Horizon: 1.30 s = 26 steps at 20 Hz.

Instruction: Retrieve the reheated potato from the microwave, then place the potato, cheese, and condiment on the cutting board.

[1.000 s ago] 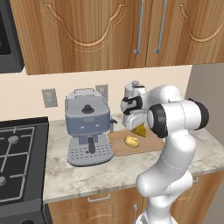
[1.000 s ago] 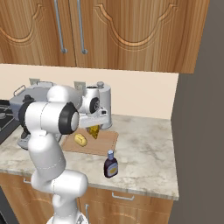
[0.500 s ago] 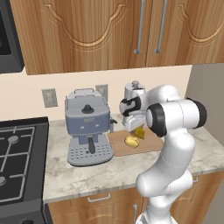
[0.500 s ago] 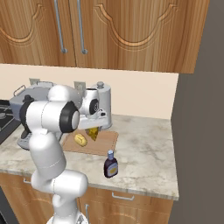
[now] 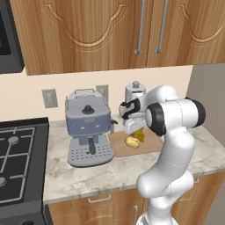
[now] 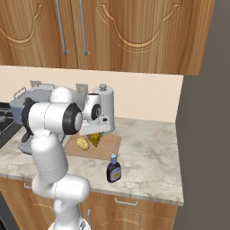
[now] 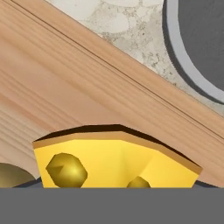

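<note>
Two-finger gripper (image 6: pixel 95 134) low over the flat light-brown wooden cutting board (image 6: pixel 109 147), with the bright yellow-orange sharp-edged cheese wedge (image 6: pixel 95 139) right at its tips; impossible to tell whether clenched on the wedge or already let go, since the fingertips are hidden behind the cheese (image 7: pixel 114 159) in the hand view. Compared with a second ago, slightly lower and closer to the board, the wedge carried down with it. Probably the last part of the lowering, with release of the cheese due next.

Just beside the wedge, on the same board (image 5: pixel 150 143), the small smooth yellowish-tan oval potato (image 5: pixel 131 141), already out of the black microwave (image 5: pixel 9 41) at the upper left. So two of the three items on or nearly on the wood.

Further out, the small dark brown condiment bottle with a pale cap (image 6: pixel 113 169) upright on the marble counter (image 6: pixel 148 157), near the front edge and apart from the board: not yet moved, and likely the next pick. Behind the board, a tall silver lidded canister (image 6: pixel 104 107); to the robot's left, a grey-blue coffee machine (image 5: pixel 88 125)
</note>
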Motion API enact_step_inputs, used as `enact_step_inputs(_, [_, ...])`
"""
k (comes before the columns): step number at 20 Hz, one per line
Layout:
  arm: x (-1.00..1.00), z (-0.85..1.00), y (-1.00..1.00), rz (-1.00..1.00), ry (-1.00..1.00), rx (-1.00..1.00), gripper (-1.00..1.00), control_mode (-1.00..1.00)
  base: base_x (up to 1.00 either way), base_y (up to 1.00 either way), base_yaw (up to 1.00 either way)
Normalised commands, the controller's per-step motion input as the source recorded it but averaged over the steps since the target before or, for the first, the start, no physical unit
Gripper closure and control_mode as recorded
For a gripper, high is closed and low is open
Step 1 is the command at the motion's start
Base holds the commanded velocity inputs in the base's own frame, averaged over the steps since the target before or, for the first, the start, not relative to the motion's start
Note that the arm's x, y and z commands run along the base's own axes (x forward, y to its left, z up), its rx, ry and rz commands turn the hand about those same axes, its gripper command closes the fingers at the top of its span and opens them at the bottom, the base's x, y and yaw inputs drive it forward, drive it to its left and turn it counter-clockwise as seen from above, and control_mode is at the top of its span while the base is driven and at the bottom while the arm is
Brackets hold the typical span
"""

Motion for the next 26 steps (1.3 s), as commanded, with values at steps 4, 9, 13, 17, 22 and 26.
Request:
enact_step_inputs(4, [-0.01, -0.13, 0.17, -0.01, 0.04, 0.0, 1.0, -1.0, 0.0, 0.0, 0.0])
enact_step_inputs(9, [0.0, -0.05, 0.21, -0.04, 0.04, 0.03, 1.0, -1.0, 0.0, 0.0, 0.0])
enact_step_inputs(13, [-0.08, -0.06, 0.26, -0.08, 0.05, 0.03, 1.0, -1.0, 0.0, 0.0, 0.0])
enact_step_inputs(17, [-0.11, -0.16, 0.27, -0.08, 0.03, 0.0, 1.0, -1.0, 0.0, 0.0, 0.0])
enact_step_inputs(22, [-0.1, -0.2, 0.23, -0.06, 0.0, 0.0, 1.0, -1.0, 0.0, 0.0, 0.0])
enact_step_inputs(26, [-0.07, -0.28, 0.14, -0.04, 0.03, 0.0, -1.0, -1.0, 0.0, 0.0, 0.0])
